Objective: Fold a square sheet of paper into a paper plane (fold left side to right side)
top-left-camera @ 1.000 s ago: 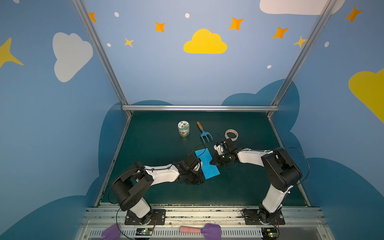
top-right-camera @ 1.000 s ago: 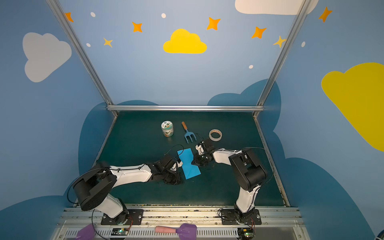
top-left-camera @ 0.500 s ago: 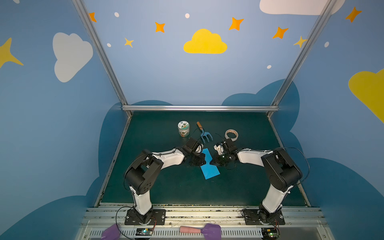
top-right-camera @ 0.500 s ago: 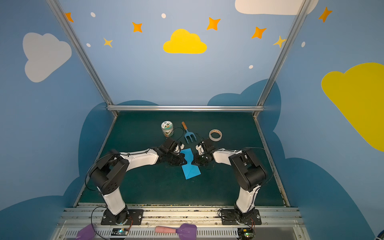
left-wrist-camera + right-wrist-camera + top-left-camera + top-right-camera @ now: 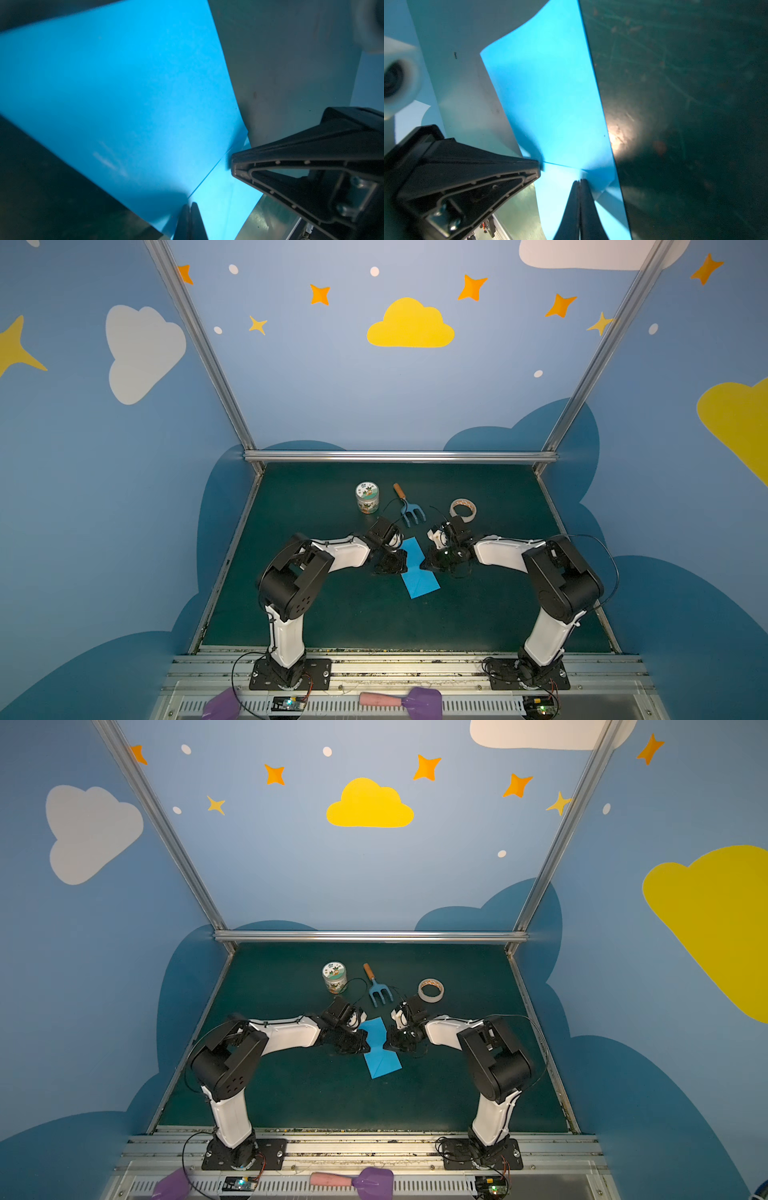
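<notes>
In both top views the folded square sheet of paper (image 5: 419, 583) lies on the green mat (image 5: 332, 614). The left gripper (image 5: 403, 562) and right gripper (image 5: 423, 566) touch its side edges. The fork (image 5: 411, 512), jar (image 5: 367, 497) and tape roll (image 5: 463, 510) stand behind, apart from it. In the left wrist view the left claw is closed and empty, its tip at the crease. The right wrist view shows the right claw the same.

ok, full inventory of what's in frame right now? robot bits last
folded sheet of thin paper: 1, sky blue, centre of the mat, between the two grippers
small round jar with patterned label: 1, white and green, far side of the mat, left of the fork
three-pronged hand fork with wooden handle: 1, blue head, far side, between jar and tape
roll of tape: 1, beige, far side, right of the fork
plastic scoops: 2, purple, one with a pink handle, on the front rail
table mat: 1, dark green, booth floor
left gripper: 1, black, shut, tip at the paper's left side
right gripper: 1, black, shut, tip at the paper's right side
</notes>
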You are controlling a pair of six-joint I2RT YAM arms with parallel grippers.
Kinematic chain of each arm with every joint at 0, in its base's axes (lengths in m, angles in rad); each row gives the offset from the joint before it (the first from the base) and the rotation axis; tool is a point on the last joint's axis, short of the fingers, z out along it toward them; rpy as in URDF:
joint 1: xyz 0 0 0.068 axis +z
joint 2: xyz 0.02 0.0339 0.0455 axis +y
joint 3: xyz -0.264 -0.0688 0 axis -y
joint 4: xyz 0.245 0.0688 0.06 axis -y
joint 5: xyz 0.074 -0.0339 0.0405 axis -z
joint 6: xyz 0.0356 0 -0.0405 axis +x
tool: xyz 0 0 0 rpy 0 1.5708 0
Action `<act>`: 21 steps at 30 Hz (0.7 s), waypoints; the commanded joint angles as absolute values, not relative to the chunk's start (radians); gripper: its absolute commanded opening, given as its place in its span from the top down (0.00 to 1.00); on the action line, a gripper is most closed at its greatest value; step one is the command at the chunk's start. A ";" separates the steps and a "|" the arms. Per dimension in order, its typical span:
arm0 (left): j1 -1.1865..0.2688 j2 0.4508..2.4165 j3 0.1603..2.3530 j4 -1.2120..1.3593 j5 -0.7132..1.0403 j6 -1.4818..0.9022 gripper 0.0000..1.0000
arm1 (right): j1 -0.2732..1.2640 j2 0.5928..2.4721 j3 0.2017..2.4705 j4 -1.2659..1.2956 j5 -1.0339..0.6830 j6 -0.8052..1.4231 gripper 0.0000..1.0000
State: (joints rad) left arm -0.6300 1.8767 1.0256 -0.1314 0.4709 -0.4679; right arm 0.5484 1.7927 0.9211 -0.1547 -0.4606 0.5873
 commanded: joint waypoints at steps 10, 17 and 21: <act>-0.629 1.899 0.988 -0.129 0.478 -0.447 0.96 | 0.455 1.527 0.743 -0.271 -0.434 0.599 0.46; -0.629 1.896 0.985 -0.133 0.480 -0.437 0.96 | 0.462 1.505 0.615 -0.208 -0.477 0.628 0.43; -0.628 1.900 0.991 -0.133 0.480 -0.436 0.96 | 0.487 1.548 0.602 -0.137 -0.505 0.670 0.45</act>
State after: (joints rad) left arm -0.6273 1.8767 1.0096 -0.1005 0.4911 -0.4561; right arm 0.4599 1.5013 0.6353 -0.1509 -0.4839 0.6331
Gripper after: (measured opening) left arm 0.047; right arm 0.556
